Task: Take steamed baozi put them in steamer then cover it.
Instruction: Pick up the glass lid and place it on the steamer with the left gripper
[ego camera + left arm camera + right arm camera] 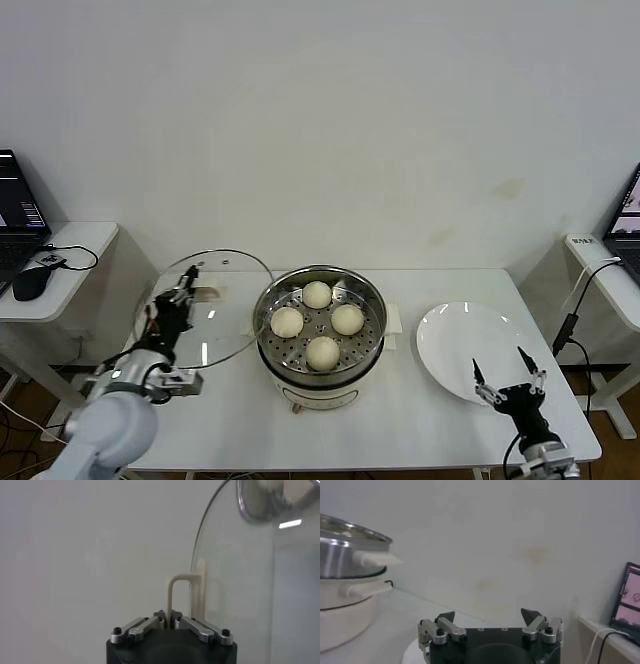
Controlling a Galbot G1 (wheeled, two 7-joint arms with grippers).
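Observation:
Four cream-white baozi (pixel 317 294) lie on the perforated tray inside the shiny steamer (pixel 372 345) at the table's middle. My left gripper (pixel 183 293) is shut on the cream handle (pixel 175 594) of the clear glass cover (pixel 225 325), holding it tilted and lifted just left of the steamer; the glass (pixel 240 585) stands on edge in the left wrist view. My right gripper (pixel 508 372) is open and empty, held well up over the near edge of the white plate (pixel 450 340). The steamer (pixel 342 555) also shows in the right wrist view.
Side desks with laptops (pixel 18 215) and a mouse (pixel 30 284) stand at far left and far right (pixel 625 222). A cable (pixel 570 325) hangs by the table's right edge. The wall lies close behind the table.

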